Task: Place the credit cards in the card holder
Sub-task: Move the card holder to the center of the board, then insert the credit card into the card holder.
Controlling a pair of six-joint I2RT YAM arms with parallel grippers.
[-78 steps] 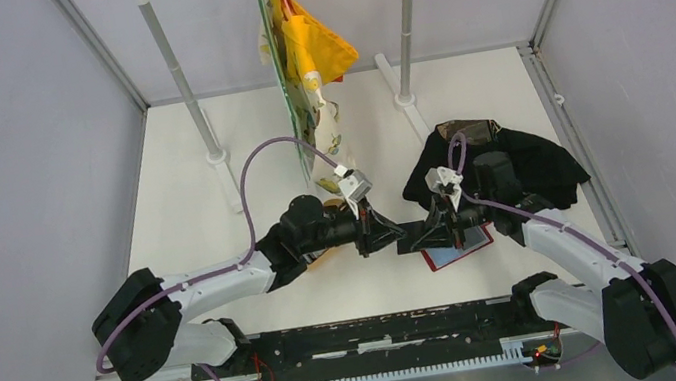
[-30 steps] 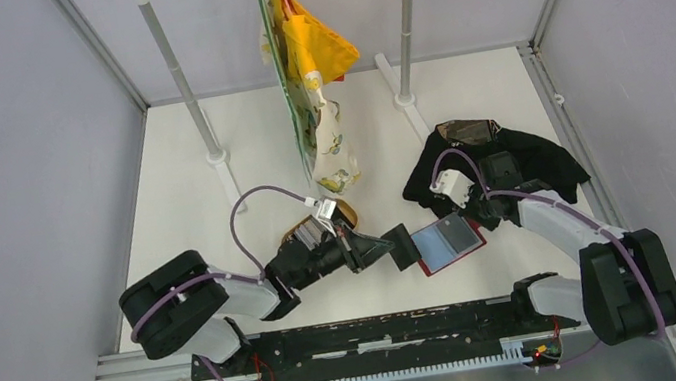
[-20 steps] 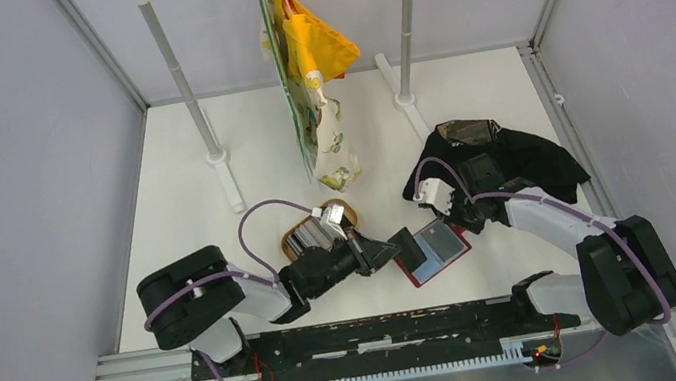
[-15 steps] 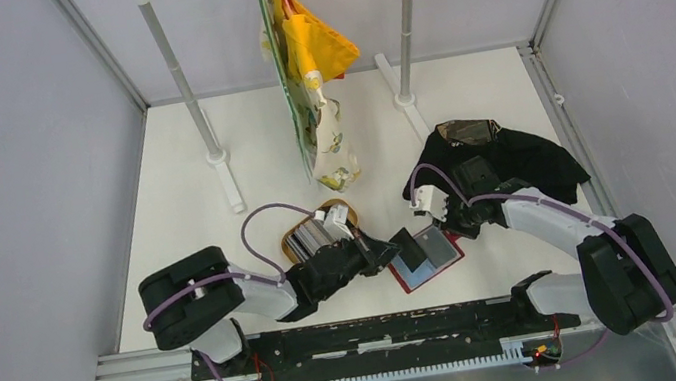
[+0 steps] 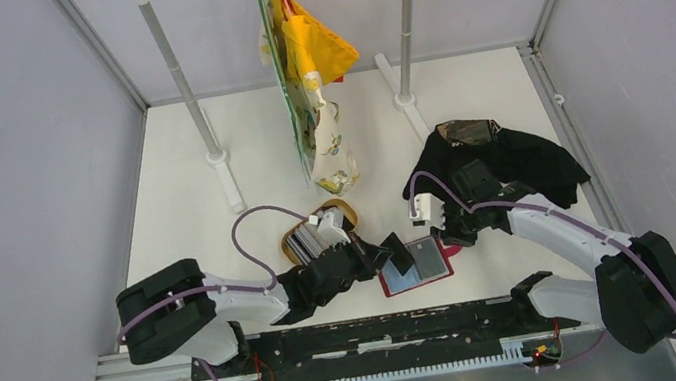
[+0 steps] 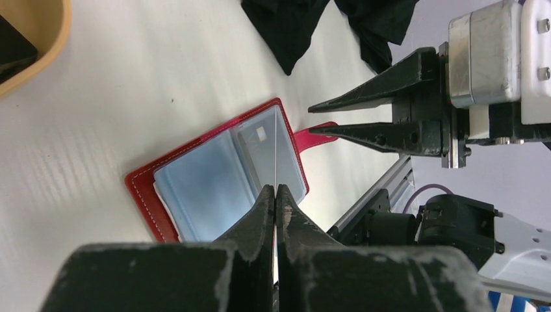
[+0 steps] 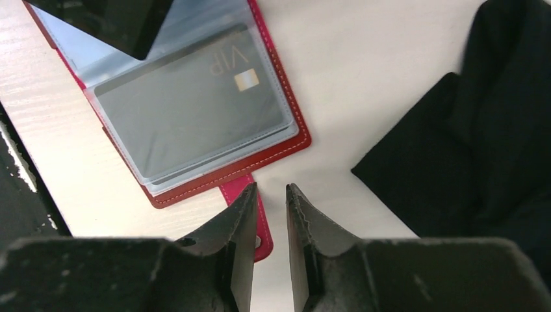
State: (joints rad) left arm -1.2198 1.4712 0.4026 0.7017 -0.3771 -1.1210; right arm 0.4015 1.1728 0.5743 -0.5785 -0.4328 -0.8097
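As far as visible from all three views, found the left tool [image 6: 275, 195] clamped tight on a thin black plastic card [image 5: 402, 255], held edge-on just above the small red leather-look folding wallet [image 6: 146, 201]. Found that wallet lying open and flat on the white bench [image 5: 193, 192], between the two arms, clear sleeves upward. Noted one grey plastic card marked VIP [image 7: 188, 104] already seated in one sleeve. Found the right tool [image 7: 268, 195] with jaws narrowly apart, gripping nothing, poised at the red snap tab [image 7: 262, 234] on the wallet's edge; cannot tell whether touching it. Noted further cards [image 5: 305, 244] standing in the tan oval wooden tray [image 5: 347, 207], just behind the left wrist. Noted crumpled black cloth [image 5: 522, 163] beside the right arm.

Judged risks as follows. With nothing pinning the wallet, likely to skid or swing across the smooth bench under a push from the card. Could snag the card corner on a sleeve lip and buckle the clear plastic instead of entering. Could also twist the card out of so thin a pinch if pressed at an angle. Recommend steadying the tab before insertion.
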